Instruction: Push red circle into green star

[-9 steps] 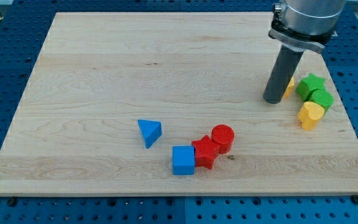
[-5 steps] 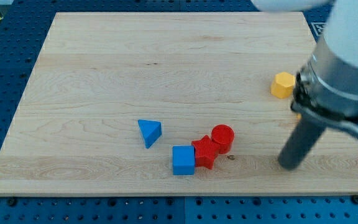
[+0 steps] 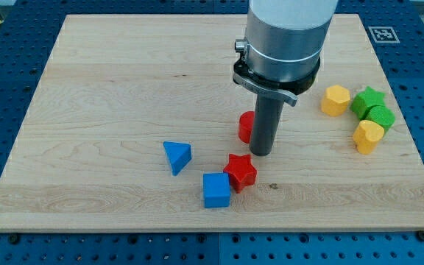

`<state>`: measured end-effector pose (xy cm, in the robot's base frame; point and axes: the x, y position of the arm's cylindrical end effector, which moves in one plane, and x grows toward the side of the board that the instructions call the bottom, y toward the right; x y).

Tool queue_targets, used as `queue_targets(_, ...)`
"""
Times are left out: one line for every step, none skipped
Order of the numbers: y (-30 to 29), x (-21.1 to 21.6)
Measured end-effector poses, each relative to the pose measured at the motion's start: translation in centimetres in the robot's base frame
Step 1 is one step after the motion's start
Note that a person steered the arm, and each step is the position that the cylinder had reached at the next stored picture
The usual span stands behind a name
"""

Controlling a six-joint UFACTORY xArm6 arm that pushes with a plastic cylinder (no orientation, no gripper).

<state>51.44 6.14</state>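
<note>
The red circle (image 3: 246, 126) lies near the board's middle, partly hidden behind my dark rod. My tip (image 3: 261, 152) rests on the board just right of and below the red circle, touching or nearly touching it. The green star (image 3: 366, 99) sits at the view's right edge of the board, far to the right of the red circle. A red star (image 3: 241, 172) lies just below and left of my tip.
A blue cube (image 3: 216, 190) touches the red star's lower left. A blue triangle (image 3: 177, 156) lies left of them. Near the green star are a yellow hexagon (image 3: 336, 100), a green block (image 3: 380, 116) and a yellow block (image 3: 367, 135).
My tip swung from the right side down and across to the board's middle. The red circle moved up and left, away from the red star.
</note>
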Motion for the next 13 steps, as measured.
queue_targets(-3.7, -0.7)
queue_targets(-5.1, -3.2)
queue_targets(-2.9, -3.6)
queue_targets(1.8, -3.5)
queue_targets(5.9, -3.5)
queue_targets(5.4, -2.4)
queue_targets(5.3, 0.3)
queue_targets(7.9, -0.2)
queue_targets(10.5, -1.8)
queue_targets(12.1, -2.6)
queue_targets(10.2, -2.2)
queue_targets(6.1, -2.9)
queue_targets(5.9, -5.2)
